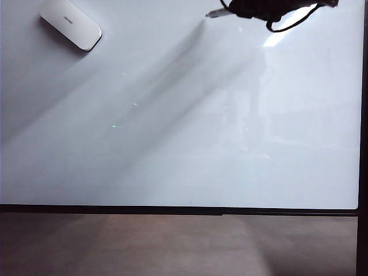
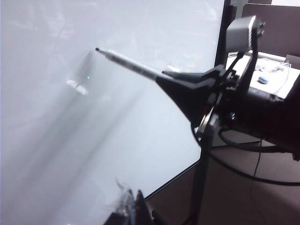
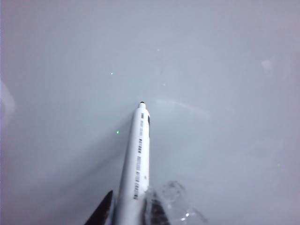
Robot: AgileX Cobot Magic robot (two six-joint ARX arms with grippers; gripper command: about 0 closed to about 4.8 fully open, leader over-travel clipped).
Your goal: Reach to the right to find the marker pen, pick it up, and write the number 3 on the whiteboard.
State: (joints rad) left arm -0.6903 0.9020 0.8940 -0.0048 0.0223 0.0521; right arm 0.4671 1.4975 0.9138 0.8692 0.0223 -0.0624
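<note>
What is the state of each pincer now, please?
Right pincer: closed on the marker pen, over the whiteboard.
Left pincer: only its fingertips show; cannot be told.

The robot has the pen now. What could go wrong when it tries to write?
1. The right gripper holds the marker pen by its back end, so pressing on the whiteboard might tilt or slip it.
2. The number 3 is not yet drawn; a shaky pen could smear it.
3. The eraser lies far off and seems safe.
</note>
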